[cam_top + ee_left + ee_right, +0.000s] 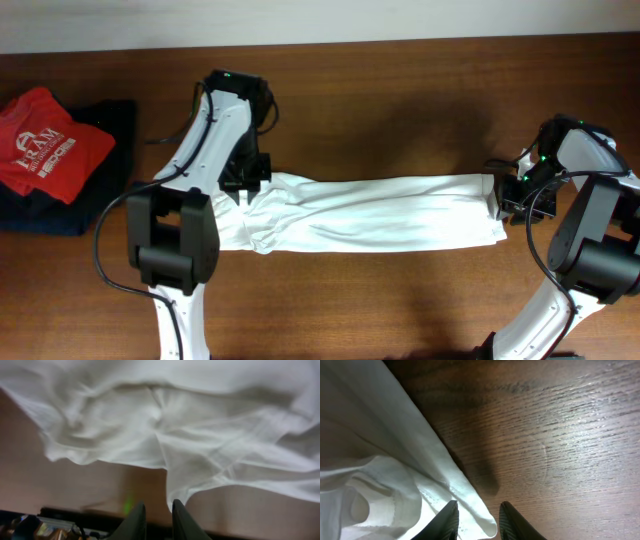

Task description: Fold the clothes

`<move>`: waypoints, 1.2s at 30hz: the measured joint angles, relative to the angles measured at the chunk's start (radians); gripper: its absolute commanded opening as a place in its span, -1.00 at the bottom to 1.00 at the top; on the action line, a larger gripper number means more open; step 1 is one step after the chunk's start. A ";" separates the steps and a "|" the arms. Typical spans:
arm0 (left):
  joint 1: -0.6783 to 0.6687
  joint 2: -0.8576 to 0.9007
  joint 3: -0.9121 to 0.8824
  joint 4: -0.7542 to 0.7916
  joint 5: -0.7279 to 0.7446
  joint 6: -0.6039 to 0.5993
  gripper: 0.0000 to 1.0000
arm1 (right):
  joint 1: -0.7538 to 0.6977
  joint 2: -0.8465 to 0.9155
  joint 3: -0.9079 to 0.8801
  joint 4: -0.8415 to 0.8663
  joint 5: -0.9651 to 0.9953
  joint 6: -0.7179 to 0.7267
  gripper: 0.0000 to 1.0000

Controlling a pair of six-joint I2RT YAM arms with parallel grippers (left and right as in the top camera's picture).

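The clothes, a white T-shirt [380, 212], lie folded into a long wrinkled band across the middle of the wooden table [400, 120]. My left gripper [243, 192] is at the band's left end, by its far edge. In the left wrist view the shirt [200, 445] fills the upper part, and the left gripper [158, 504] stands slightly open, a cloth tip hanging just above its right finger [182, 517]. My right gripper [503, 197] is at the band's right end. In the right wrist view it [479, 504] is open, with a loose shirt corner [480, 520] lying between its fingers.
A red shirt with white lettering [45, 145] lies on a dark folded garment [105, 120] at the table's left edge. The table's far edge runs along a pale wall [320, 20]. Both arm bases stand at the near side.
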 measured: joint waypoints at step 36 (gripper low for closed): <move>-0.090 0.000 -0.194 0.465 0.163 -0.012 -0.18 | 0.000 0.000 0.000 -0.001 0.000 0.000 -0.34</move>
